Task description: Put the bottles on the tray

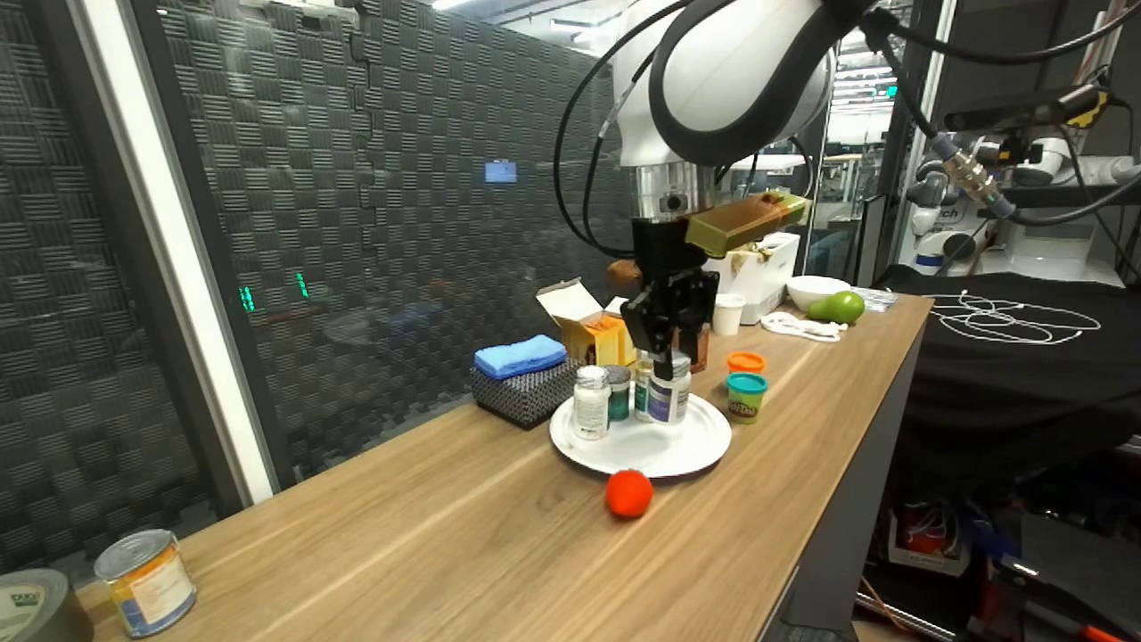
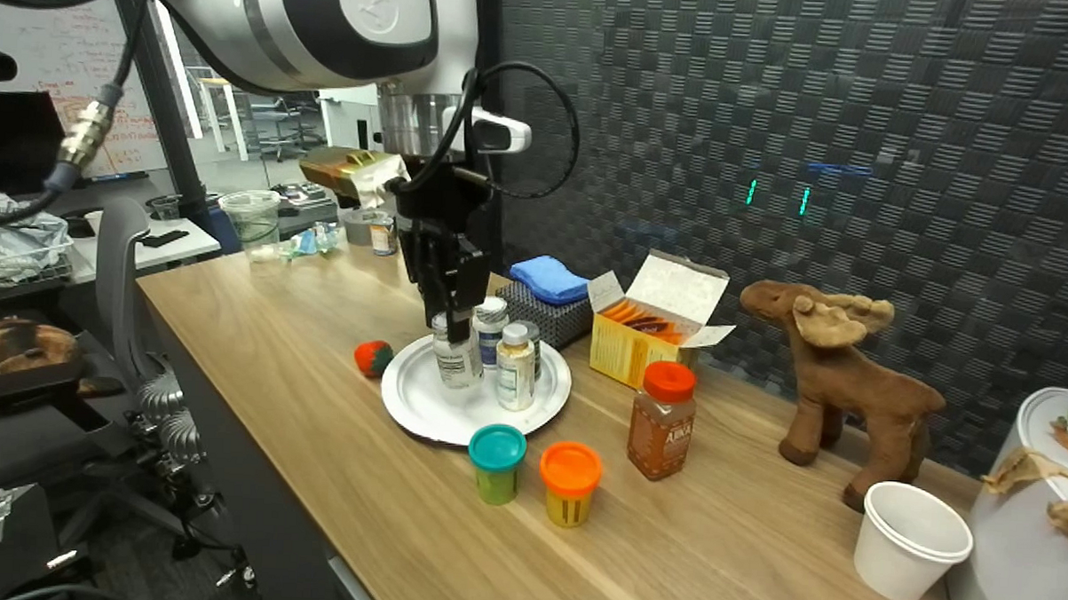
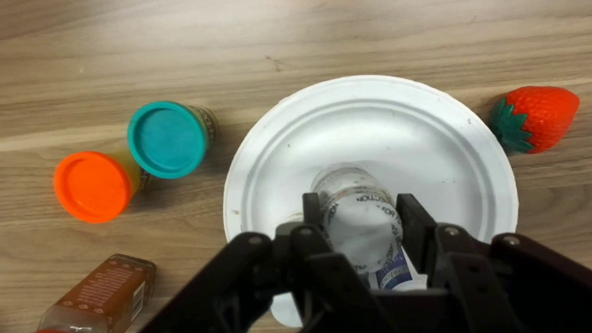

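Wrist view: claw [image 3: 358,201] points downward, clamped about a white-topped bottle [image 3: 363,233].

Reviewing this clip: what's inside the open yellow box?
In an exterior view, orange packets show through the open top of the yellow box. Anything deeper is covered by them and the walls.

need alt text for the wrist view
A black gripper holds a white-capped bottle over a round white plate. A green-leaved red strawberry lies at right; a teal-lidded tub and an orange-lidded tub stand left.
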